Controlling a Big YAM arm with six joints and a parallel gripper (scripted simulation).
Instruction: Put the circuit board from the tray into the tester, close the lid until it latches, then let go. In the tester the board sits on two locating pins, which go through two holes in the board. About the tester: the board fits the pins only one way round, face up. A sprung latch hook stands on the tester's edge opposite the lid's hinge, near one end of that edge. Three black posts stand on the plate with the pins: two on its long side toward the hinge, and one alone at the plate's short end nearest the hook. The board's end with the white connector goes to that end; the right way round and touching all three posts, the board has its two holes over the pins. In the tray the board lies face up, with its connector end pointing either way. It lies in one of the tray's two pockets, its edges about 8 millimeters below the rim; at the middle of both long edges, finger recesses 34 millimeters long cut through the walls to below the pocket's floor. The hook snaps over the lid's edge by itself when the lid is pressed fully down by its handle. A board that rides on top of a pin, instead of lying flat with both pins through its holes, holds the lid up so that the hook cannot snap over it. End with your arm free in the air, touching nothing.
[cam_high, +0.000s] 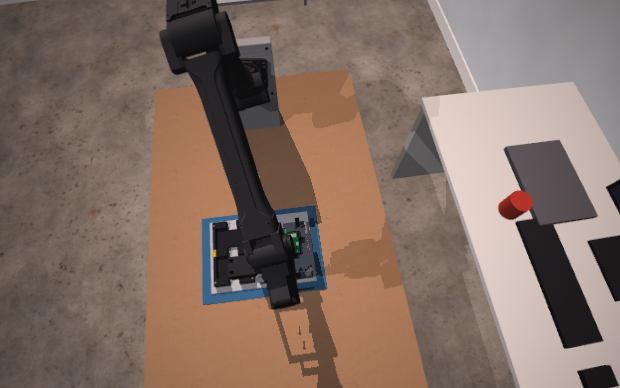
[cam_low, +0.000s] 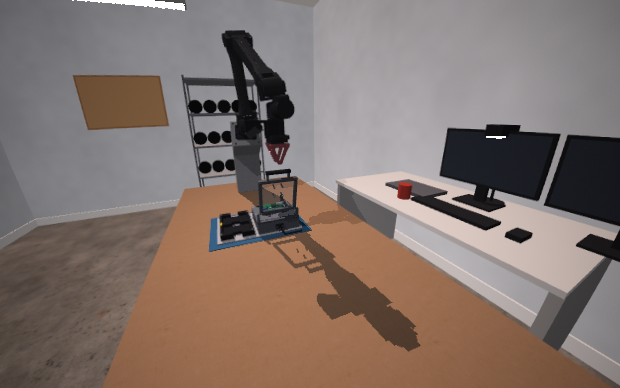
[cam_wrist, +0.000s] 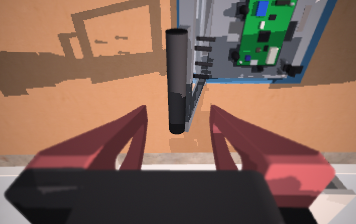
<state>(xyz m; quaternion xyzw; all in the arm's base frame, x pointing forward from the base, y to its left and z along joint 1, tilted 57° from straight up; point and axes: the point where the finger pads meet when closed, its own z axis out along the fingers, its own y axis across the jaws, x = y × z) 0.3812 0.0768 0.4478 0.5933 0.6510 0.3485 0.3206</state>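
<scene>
The green circuit board (cam_high: 296, 242) (cam_low: 273, 206) (cam_wrist: 265, 35) lies face up in the tester (cam_high: 306, 264) (cam_low: 277, 223) (cam_wrist: 220, 22). Its white connector (cam_wrist: 272, 56) is at the end by the lone post (cam_wrist: 257, 68) and the hook (cam_wrist: 292, 69). Whether both pins are through its holes cannot be told. The lid (cam_low: 295, 192) (cam_wrist: 176, 80) stands upright, its black handle (cam_low: 278, 173) on top. My gripper (cam_low: 279, 161) (cam_wrist: 178, 112) is open and empty, its fingertips above the handle, one to each side of it in the wrist view. The black tray (cam_high: 220, 272) (cam_low: 235, 227) shows no board.
The tester and tray stand side by side on a blue-edged base (cam_high: 206, 262) (cam_low: 213, 240) on the wooden table (cam_high: 185, 175) (cam_low: 250, 310). A white desk (cam_high: 465, 150) (cam_low: 365, 187) with a red cup (cam_high: 515, 205) (cam_low: 404, 191) stands apart to the right.
</scene>
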